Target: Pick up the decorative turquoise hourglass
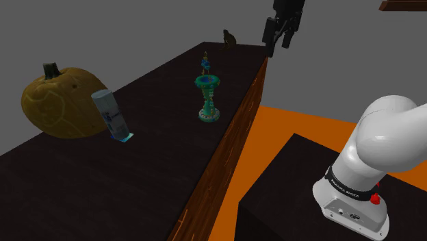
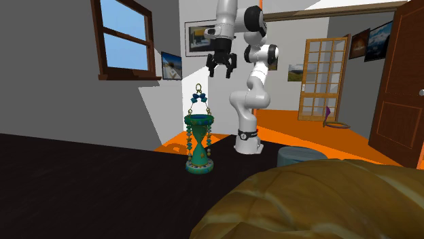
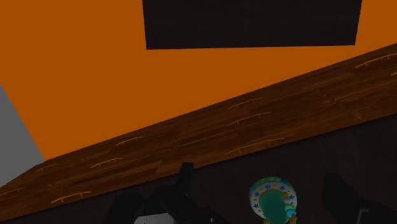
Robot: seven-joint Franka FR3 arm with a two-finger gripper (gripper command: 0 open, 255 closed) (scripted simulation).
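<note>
Nearest in the shoulder view, the arm point(image 1: 383, 147) is being carried on its dark stand point(image 1: 274, 198), so that the table can be reached across a strip of orange floor point(image 1: 294, 120). The table point(image 1: 222, 161) is being met next, at its wooden edge. Just inside that edge the hourglass point(image 1: 209, 99) is being left standing upright, turquoise, with a hanging loop over its top bowl. Being so near the edge, it is judged to be within easy reach from above. Farther in, a pale can point(image 1: 111, 116) is being shown upright, and near it a pumpkin point(image 1: 55, 103) is being shown lying. Both are well apart from the hourglass, so a grasp is not being crowded. At the far end a small dark figure point(image 1: 229, 39) is being shown, too small to name.

The gripper point(image 1: 277, 48) is being held high over the table's edge, its fingers point(image 1: 269, 35) being kept spread wide with nothing between them being touched. In the wrist view the hourglass top is being framed between the two fingers. This suggests that the hand is being lined up for a descent; the grasp is not yet being made.

Counted: one arm, one gripper with two fingers, one hourglass, one can, one pumpkin, one figure.
</note>
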